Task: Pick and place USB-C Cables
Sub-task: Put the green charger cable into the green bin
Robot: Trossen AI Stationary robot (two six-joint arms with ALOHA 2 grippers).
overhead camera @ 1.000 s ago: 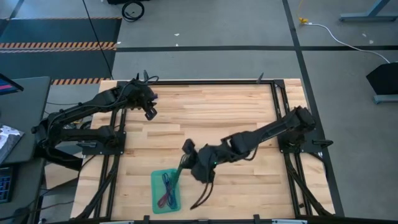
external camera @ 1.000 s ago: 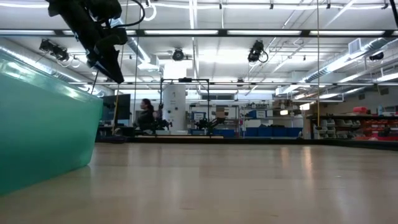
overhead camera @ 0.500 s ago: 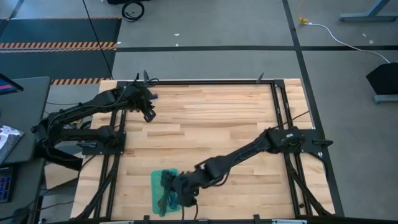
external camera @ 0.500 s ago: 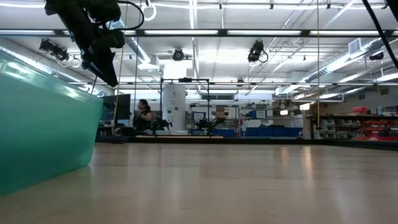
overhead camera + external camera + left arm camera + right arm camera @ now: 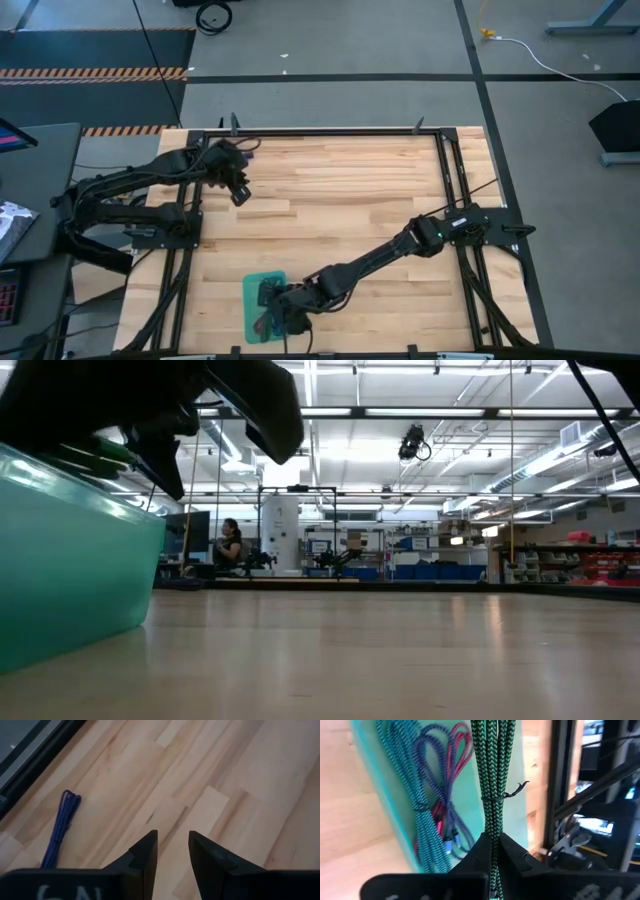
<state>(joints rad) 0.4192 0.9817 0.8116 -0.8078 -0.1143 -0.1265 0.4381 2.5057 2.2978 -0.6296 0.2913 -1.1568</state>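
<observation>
The teal tray [image 5: 252, 300] sits near the table's near edge, and its wall fills the left of the low view [image 5: 70, 550]. Teal [image 5: 415, 805], violet [image 5: 437, 780] and maroon [image 5: 462, 750] cable bundles lie in it. My right gripper [image 5: 493, 851] is over the tray [image 5: 275, 315], shut on the dark green cable [image 5: 492, 775]. My left gripper [image 5: 173, 845] is open above bare wood at the far left [image 5: 238, 190]. The blue-purple cable [image 5: 60, 827] lies flat on the table beside it, near the black frame. My right gripper pinches the dark green cable bundle between its two fingers, on the part of the bundle [image 5: 492, 832] just behind its wire tie. The bundle runs along the fingers and sticks out past their tips over the tray. In the low view its strands [image 5: 100, 455] show above the tray's rim.
A black metal frame [image 5: 330, 131] runs round the table. Bare wood [image 5: 350, 200] lies between the two arms. A frame post [image 5: 560, 795] stands close beside the tray. Beyond the table, a person [image 5: 232, 545] sits far off in the room.
My right gripper has carried the green cable from mid-table toward the near left, and down over the tray. The arm is now stretched out low across the table. In the low view the gripper and cable have come in above the tray's rim.
</observation>
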